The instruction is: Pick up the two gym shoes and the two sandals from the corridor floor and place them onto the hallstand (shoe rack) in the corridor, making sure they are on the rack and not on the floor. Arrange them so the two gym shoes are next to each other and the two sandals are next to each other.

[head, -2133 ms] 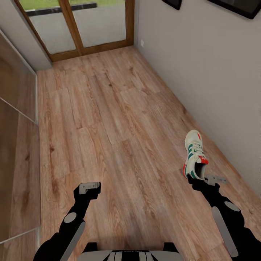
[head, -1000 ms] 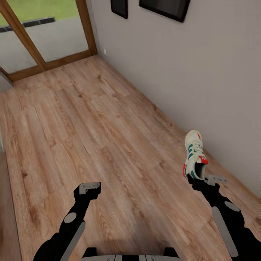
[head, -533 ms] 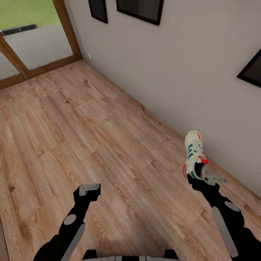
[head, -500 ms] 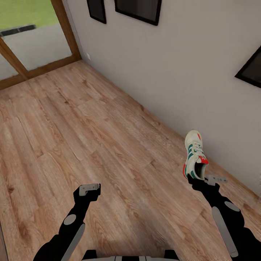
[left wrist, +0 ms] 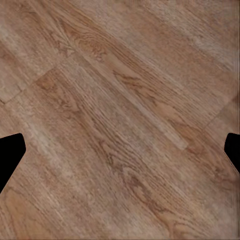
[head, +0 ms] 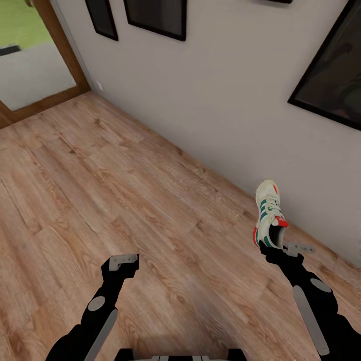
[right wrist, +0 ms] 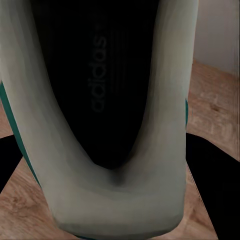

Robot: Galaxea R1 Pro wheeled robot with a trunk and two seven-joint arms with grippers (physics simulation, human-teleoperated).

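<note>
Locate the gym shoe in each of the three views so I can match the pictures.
Head view: the gym shoe is at lower right, toe up, its heel end at the right hand, in front of the grey wall.
Left wrist view: not in it; wood-plank floor between two dark fingertips.
Right wrist view: the shoe's opening and dark insole, seen from very close.
Shared landmark: the wood-grain floor, in all three views.
</note>
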